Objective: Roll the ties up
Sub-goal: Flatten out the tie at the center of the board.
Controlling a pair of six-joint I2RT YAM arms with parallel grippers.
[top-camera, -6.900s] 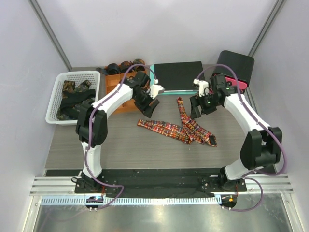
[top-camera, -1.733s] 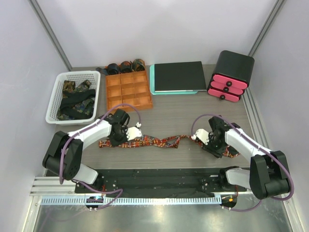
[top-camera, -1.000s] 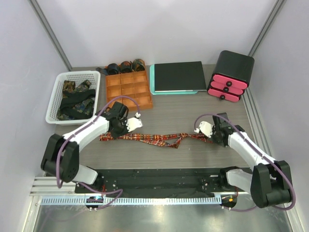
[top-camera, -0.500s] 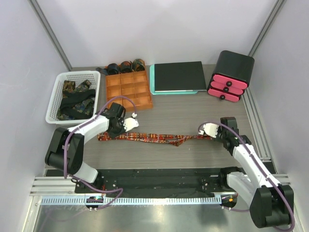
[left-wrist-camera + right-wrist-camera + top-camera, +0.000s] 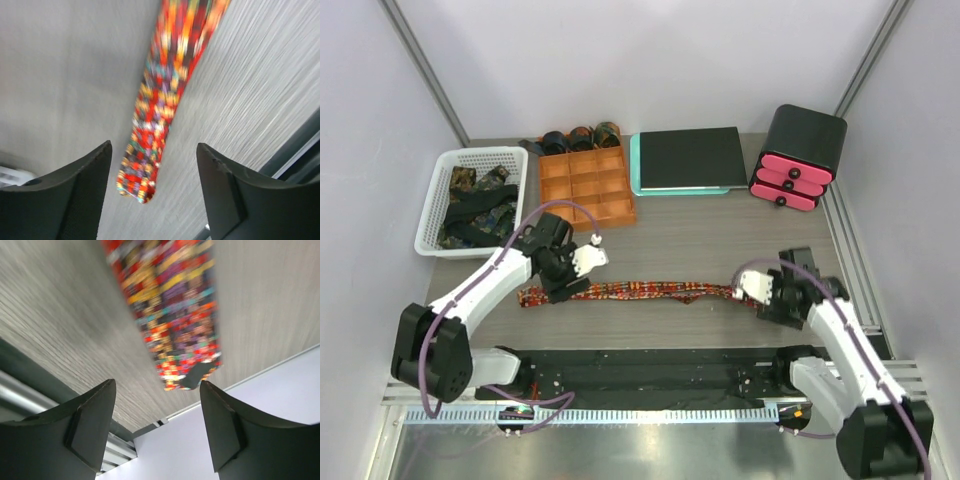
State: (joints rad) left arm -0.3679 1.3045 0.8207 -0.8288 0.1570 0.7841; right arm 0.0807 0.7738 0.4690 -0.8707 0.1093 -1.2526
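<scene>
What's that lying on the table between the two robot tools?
A red-orange checked tie, stretched out nearly straight from the left tool to the right tool. The top view shows it; each wrist view shows one end.

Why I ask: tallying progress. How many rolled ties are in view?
3, in a row along the far edge of the orange tray: a left roll, a middle roll, a right roll. Others could be hidden in the basket.
</scene>
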